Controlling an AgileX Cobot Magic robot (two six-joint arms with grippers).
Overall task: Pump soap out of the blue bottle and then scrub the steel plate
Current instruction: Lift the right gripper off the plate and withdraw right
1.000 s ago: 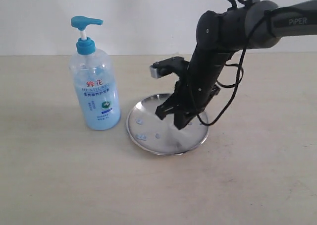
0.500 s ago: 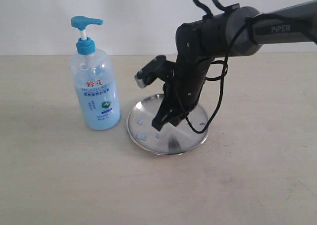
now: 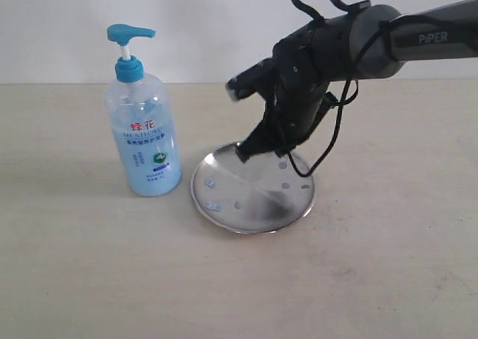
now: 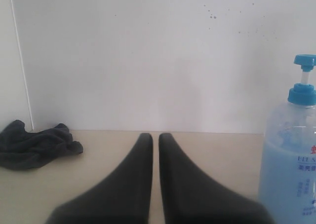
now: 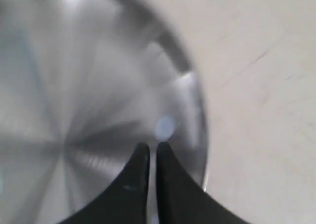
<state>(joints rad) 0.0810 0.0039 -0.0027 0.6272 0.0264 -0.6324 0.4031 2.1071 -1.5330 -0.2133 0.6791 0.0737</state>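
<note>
The blue bottle (image 3: 146,134) stands upright on the table, left of the steel plate (image 3: 250,204). Small bluish soap droplets (image 3: 210,182) dot the plate. My right gripper (image 3: 245,152) points down over the plate's far side, shut, with nothing seen between its fingers. In the right wrist view its tips (image 5: 149,146) sit just short of a soap droplet (image 5: 164,128) on the blurred steel plate (image 5: 98,86), near the rim. My left gripper (image 4: 152,136) is shut and empty, well above the table, with the blue bottle (image 4: 291,165) beside it. It does not show in the exterior view.
A dark crumpled cloth (image 4: 34,142) lies on the table by the white wall, on the side of the left gripper away from the bottle. The right arm's black cable (image 3: 328,141) loops down over the plate's right side.
The right gripper swept over the plate, first leftward toward the bottle, then back and up to the plate's far side. Bottle and plate kept their places.
</note>
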